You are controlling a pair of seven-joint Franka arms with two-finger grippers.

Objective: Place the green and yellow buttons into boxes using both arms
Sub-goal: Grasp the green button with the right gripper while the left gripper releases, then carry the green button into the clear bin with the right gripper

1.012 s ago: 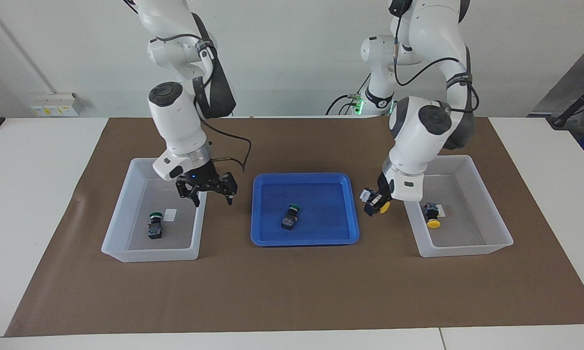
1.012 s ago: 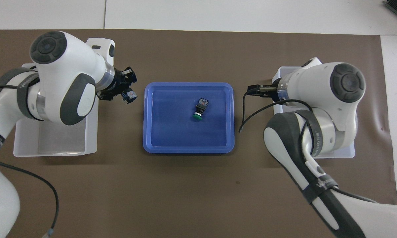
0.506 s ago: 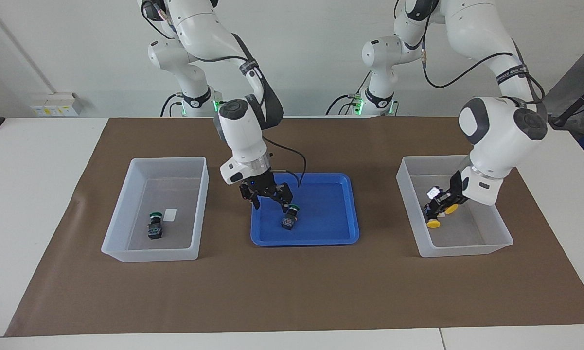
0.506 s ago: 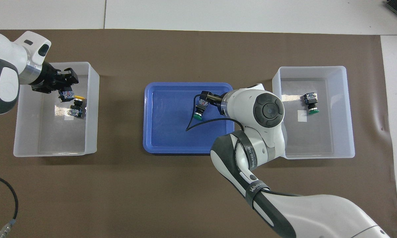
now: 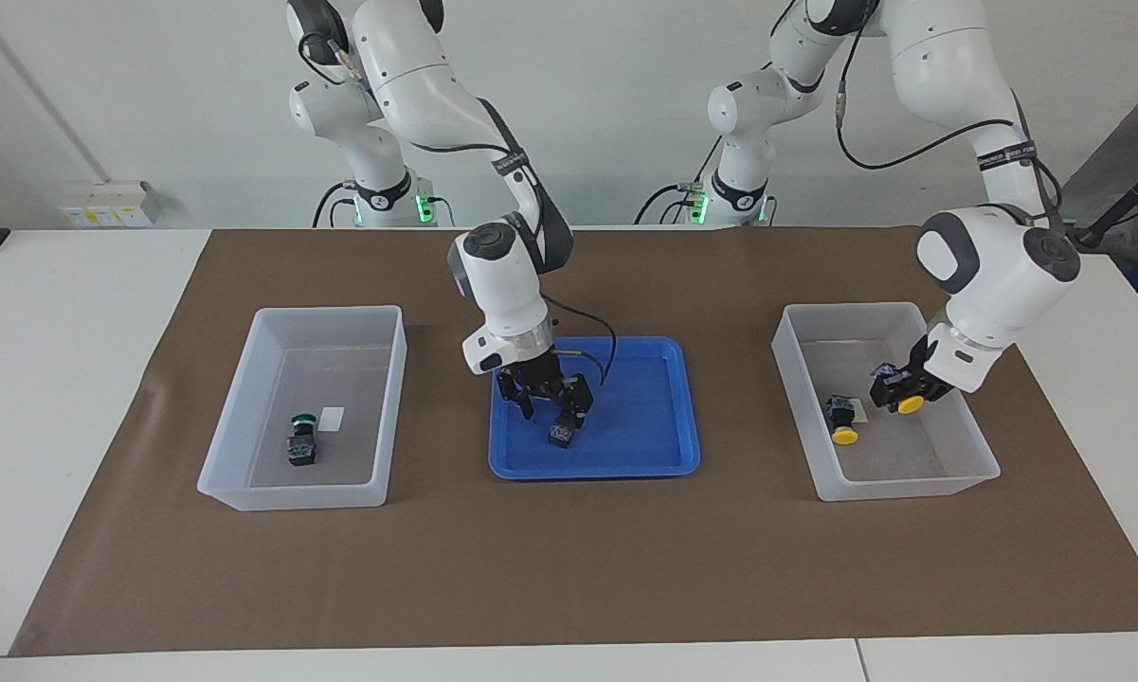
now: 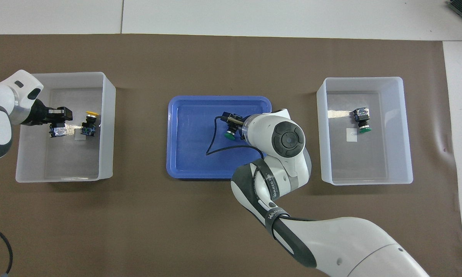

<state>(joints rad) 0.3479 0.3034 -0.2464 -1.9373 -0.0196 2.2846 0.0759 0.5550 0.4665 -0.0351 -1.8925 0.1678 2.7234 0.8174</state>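
Note:
My left gripper [image 5: 895, 390] is shut on a yellow button [image 5: 907, 404] and holds it just above the floor of the box [image 5: 886, 491] at the left arm's end. It also shows in the overhead view [image 6: 57, 127]. A second yellow button [image 5: 842, 423] lies in that box beside it. My right gripper [image 5: 551, 409] is low in the blue tray [image 5: 625, 464], open, with a finger on either side of a green button [image 5: 561, 436]. The green cap shows in the overhead view [image 6: 229, 134]. Another green button [image 5: 301, 441] lies in the box [image 5: 294, 497] at the right arm's end.
Both boxes and the tray stand in a row on a brown mat [image 5: 569, 568]. Each box has a small white sticker on its floor. The right arm's black cable [image 6: 211, 144] loops over the tray.
The right gripper has swung from its box to the tray and come down around the green button. The left gripper has carried its yellow button into its box and lowered it.

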